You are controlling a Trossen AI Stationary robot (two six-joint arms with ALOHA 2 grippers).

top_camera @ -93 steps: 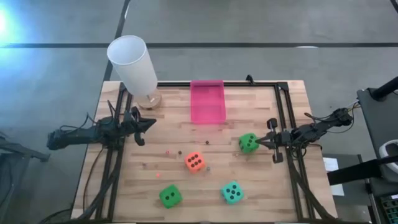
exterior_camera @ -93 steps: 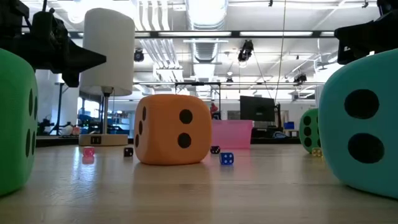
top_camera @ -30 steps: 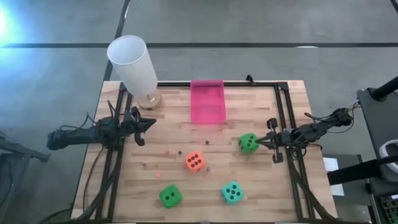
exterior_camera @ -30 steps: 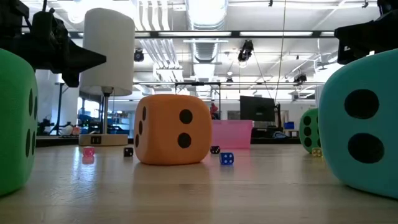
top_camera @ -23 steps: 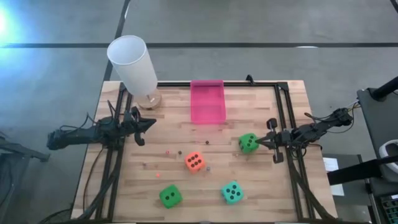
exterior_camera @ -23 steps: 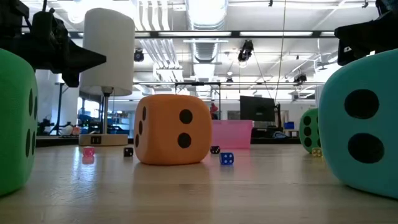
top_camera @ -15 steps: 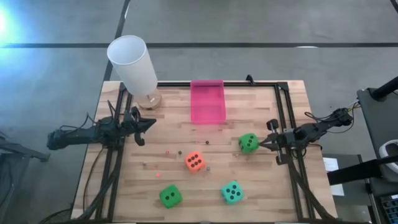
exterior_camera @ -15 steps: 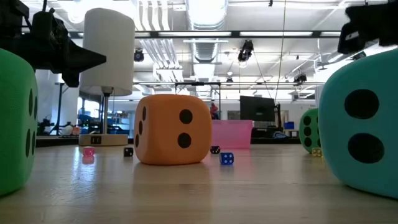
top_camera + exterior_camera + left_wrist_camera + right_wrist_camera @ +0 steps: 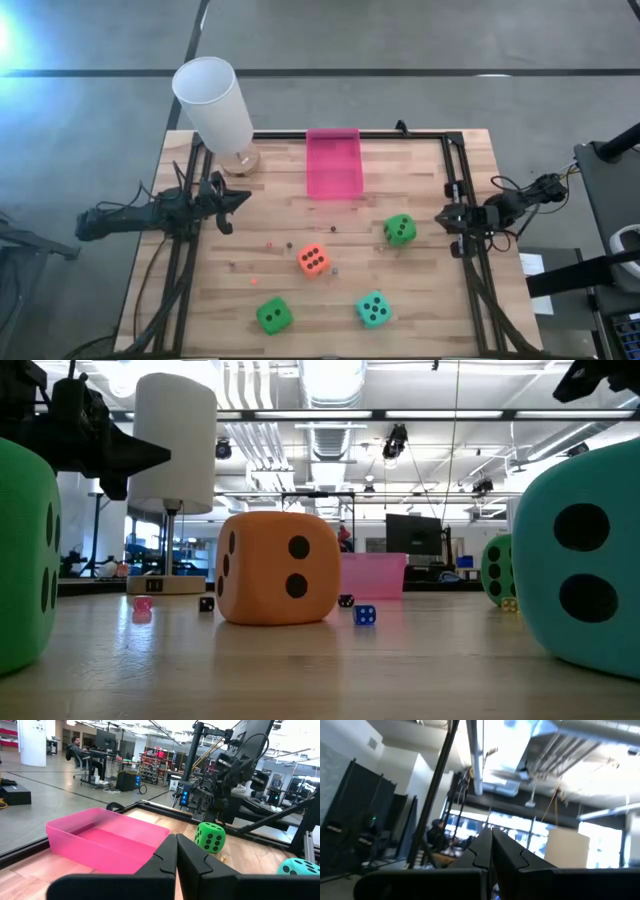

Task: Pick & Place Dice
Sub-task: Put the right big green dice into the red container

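Dice all on the wooden table [image 9: 420, 290], none held. Green die [image 9: 400, 229] right of centre, just left of the right gripper [image 9: 446, 217] but apart from it; seen from left wrist view as green die [image 9: 210, 837] beyond the pink bin. Orange-red die [image 9: 313, 259] mid-table; in low view orange die [image 9: 277, 568] upright, dark pips facing the camera. Second green die [image 9: 273, 315] near the front edge, left of the teal die [image 9: 373, 309]; both huge at the low view's sides. Pink bin [image 9: 333, 163] at the table's far edge, centre. White lamp shade [image 9: 213, 101] on a round base at the far left corner. A few tiny dice scattered around the orange-red die, e.g. small blue die [image 9: 365, 615].

Left gripper [image 9: 243, 197] over the left side of the table, pointing toward centre, fingers pressed together per left wrist view [image 9: 176, 851]. Right gripper at the right rail, tilted upward toward the ceiling, fingers closed tip to tip in right wrist view [image 9: 491, 840], holding nothing.

Seated person far back in the room in left wrist view.
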